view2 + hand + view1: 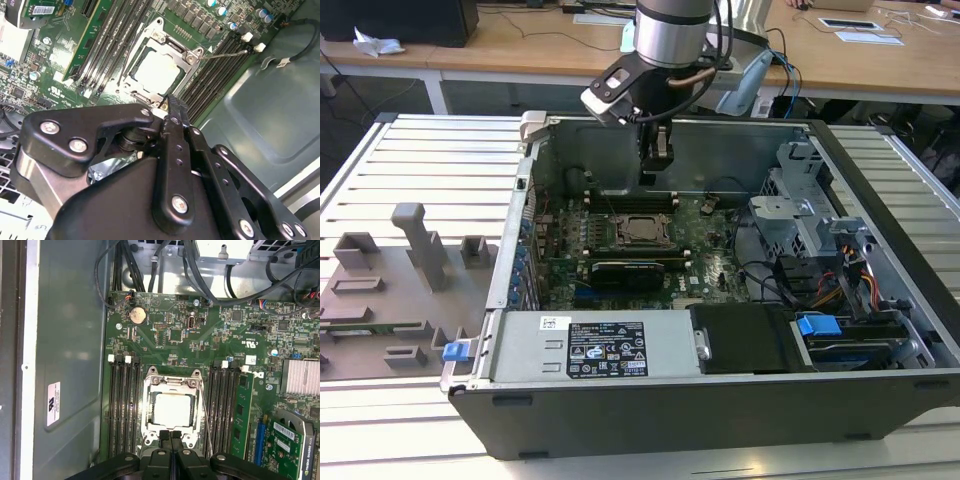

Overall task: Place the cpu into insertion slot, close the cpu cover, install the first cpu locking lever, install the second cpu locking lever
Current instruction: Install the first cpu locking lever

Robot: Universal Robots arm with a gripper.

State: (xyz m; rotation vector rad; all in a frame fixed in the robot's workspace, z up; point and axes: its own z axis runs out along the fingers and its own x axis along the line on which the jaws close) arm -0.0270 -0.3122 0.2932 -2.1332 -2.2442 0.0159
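Finding: the open computer case [740, 400] lies on its side, with the green motherboard [200, 340] flat on its floor. My gripper [171, 436] hangs inside the case above the board, jaws pressed together and pinching nothing. Long black memory slots [122, 405] flank the insertion slot [131, 79] on both sides and run parallel to its edges.

Position of work: the cpu [172, 409] sits in the insertion slot, its pale metal top showing through the window of the cpu cover [172, 383], which lies down flat over it. In the first wrist view the chip lies just ahead of my fingertips; in the exterior view I stand clear above the socket's far edge, touching nothing.

Item of note: a thin wire locking lever [205, 415] runs along one side of the cover, its long axis roughly in line with the memory slots, its free end splaying outward over them (I judge it unlatched, though the hook is too small to confirm). Nothing stands between my jaws and the socket
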